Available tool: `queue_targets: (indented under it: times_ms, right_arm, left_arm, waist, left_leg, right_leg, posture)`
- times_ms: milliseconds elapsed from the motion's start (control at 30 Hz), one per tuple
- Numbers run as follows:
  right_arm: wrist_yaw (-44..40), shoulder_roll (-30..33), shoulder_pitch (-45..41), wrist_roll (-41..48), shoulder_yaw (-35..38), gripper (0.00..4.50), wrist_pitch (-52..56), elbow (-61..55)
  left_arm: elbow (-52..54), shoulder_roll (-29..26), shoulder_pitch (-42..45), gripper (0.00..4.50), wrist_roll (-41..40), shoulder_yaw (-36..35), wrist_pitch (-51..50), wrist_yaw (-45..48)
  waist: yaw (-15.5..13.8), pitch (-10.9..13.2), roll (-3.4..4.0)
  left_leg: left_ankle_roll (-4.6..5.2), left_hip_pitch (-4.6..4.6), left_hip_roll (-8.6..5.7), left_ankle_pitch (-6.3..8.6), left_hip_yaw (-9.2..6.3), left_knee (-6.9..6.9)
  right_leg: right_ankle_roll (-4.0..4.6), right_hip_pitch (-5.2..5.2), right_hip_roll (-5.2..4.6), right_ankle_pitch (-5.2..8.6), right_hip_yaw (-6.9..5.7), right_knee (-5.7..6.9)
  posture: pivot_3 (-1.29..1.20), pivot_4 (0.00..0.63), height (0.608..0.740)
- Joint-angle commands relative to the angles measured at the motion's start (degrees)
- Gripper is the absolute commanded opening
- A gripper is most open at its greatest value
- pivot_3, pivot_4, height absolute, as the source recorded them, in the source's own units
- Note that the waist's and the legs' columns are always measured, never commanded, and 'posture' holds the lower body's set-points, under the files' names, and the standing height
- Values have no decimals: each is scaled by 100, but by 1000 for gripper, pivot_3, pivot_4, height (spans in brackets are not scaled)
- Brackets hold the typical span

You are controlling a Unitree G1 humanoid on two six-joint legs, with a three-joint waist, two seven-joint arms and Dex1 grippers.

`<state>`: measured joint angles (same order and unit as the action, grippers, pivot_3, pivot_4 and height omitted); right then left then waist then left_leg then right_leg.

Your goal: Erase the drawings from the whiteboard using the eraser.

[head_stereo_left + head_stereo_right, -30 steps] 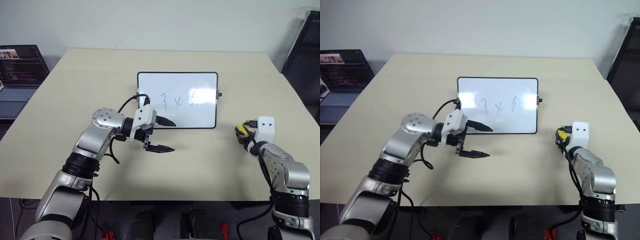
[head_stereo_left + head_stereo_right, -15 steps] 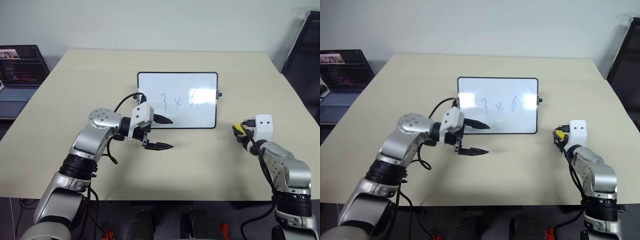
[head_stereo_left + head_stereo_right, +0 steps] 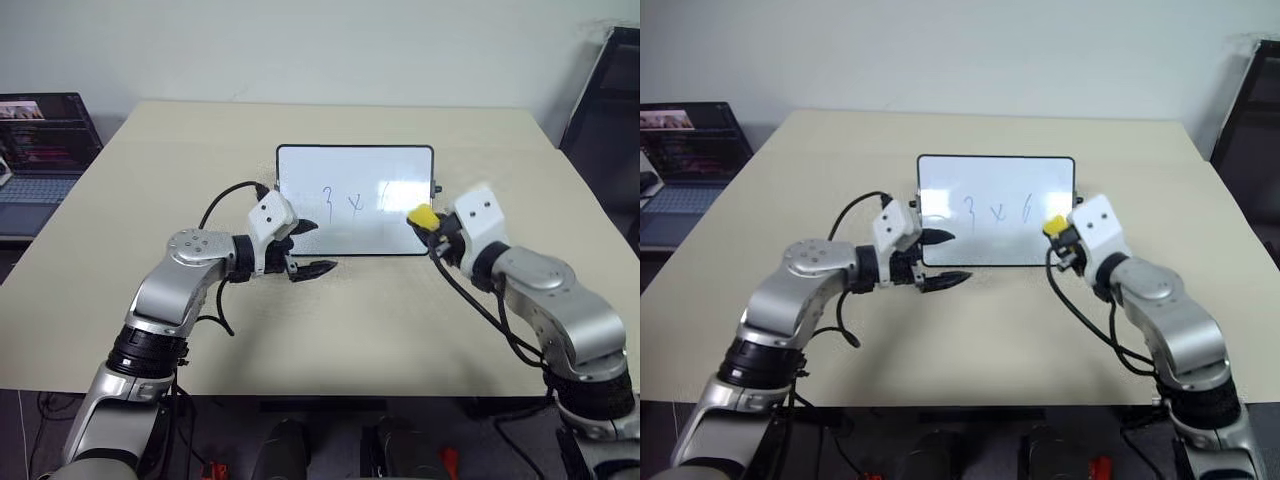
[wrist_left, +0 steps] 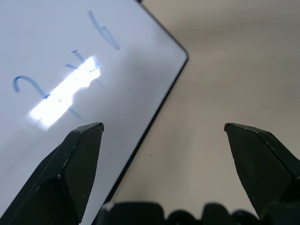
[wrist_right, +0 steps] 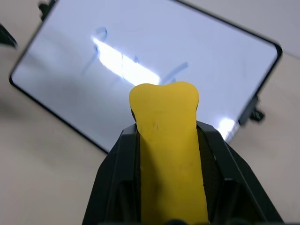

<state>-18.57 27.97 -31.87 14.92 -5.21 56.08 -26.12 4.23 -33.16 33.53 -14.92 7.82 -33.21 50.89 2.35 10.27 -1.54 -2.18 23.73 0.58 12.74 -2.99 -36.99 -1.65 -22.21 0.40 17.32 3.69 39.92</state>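
One whiteboard [image 3: 355,200] is counted, bearing what appear to be three drawings [image 3: 355,203]; one eraser [image 3: 421,216], two grippers, left [image 3: 306,249] and right [image 3: 432,228], one table [image 3: 330,320] and one laptop [image 3: 35,145] are seen

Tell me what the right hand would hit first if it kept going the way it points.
Probably the whiteboard: the right hand, clamping the eraser, aims at its drawings. Depth is uncertain.

left hand [image 3: 308,248] spread, right hand [image 3: 428,222] clamped
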Motion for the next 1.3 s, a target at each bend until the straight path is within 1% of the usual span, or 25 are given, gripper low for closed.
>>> queue_targets:
  times_ms: [33,133,267,333,433,600,767,933,1033,1167,1300]
  right_arm:
    - [-82,-65,-497,-239,-257,1196,-302,574]
    - [-181,-85,-924,-601,-596,1196,-912,1254]
    - [-351,-275,-1452,-964,-889,1196,-1603,2291]
    - [-421,-372,-1767,-1159,-1003,1196,-1897,2932]
    - [-539,-457,-2107,-1377,-1076,1196,-2252,3598]
    - [-621,-525,-2511,-1756,-1153,1195,-2747,4616]
    - [-878,-523,-2485,-2038,-1239,1195,-2833,4871]
    - [-1401,-416,-2221,-2246,-1480,1195,-2731,4615]
    - [-1257,-457,-2258,-2383,-1409,1195,-2819,4682]
    - [-844,-530,-2513,-2577,-1257,1195,-3080,5127]
    - [-859,-555,-2599,-2658,-1268,1195,-3194,5371]
  left_arm:
    - [266,105,279,4500,1,-173,-255,-363]
    - [299,177,443,4500,41,-171,-468,-617]
    - [421,236,721,4500,54,-34,-814,-767]
    - [456,214,845,4500,103,122,-957,-747]
    - [532,184,928,4500,76,235,-1064,-681]
    - [635,-7,773,4500,83,420,-870,-346]
    - [543,-24,588,4500,84,364,-697,-278]
    - [221,13,476,4500,180,259,-499,-403]
    - [-58,28,488,4500,299,226,-295,-530]
    - [-265,85,509,4500,344,209,-114,-586]
    - [-324,101,489,4500,360,206,-19,-556]
  waist:
    - [-2,0,0]
    - [-12,0,0]
    - [-14,0,0]
    - [-11,0,0]
    - [-7,0,0]
    - [1,1,1]
    - [5,1,2]
    - [4,1,2]
    - [10,1,2]
    - [10,1,2]
    - [6,1,2]
  left_leg:
    - [0,0,0,-1,0,-2]
    - [0,1,-1,-1,2,-2]
    - [0,5,-1,0,6,2]
    - [0,6,0,0,6,3]
    - [0,6,-2,0,8,4]
    - [-1,6,0,0,8,5]
    - [-1,6,-1,0,9,5]
    - [0,5,-1,0,7,4]
    - [0,5,-1,0,8,2]
    - [0,4,-1,0,7,0]
    - [-1,4,-2,0,7,1]
  right_leg:
    - [0,0,0,-1,-2,1]
    - [1,-2,0,-2,-1,2]
    - [2,-8,-2,-2,1,1]
    - [2,-9,-2,-2,1,0]
    - [2,-9,-4,-2,2,-1]
    - [3,-11,-4,-3,1,0]
    - [3,-11,-8,-2,3,0]
    - [3,-11,-8,-2,2,0]
    - [3,-11,-8,-2,3,3]
    - [4,-11,-9,-3,2,6]
    - [4,-11,-22,-3,1,4]
  posture:
    - [0,150,740]
    - [0,150,740]
    - [0,150,740]
    - [0,150,740]
    - [0,150,740]
    - [0,150,740]
    - [0,150,740]
    - [0,150,740]
    - [0,150,740]
    - [0,150,740]
    - [0,150,740]
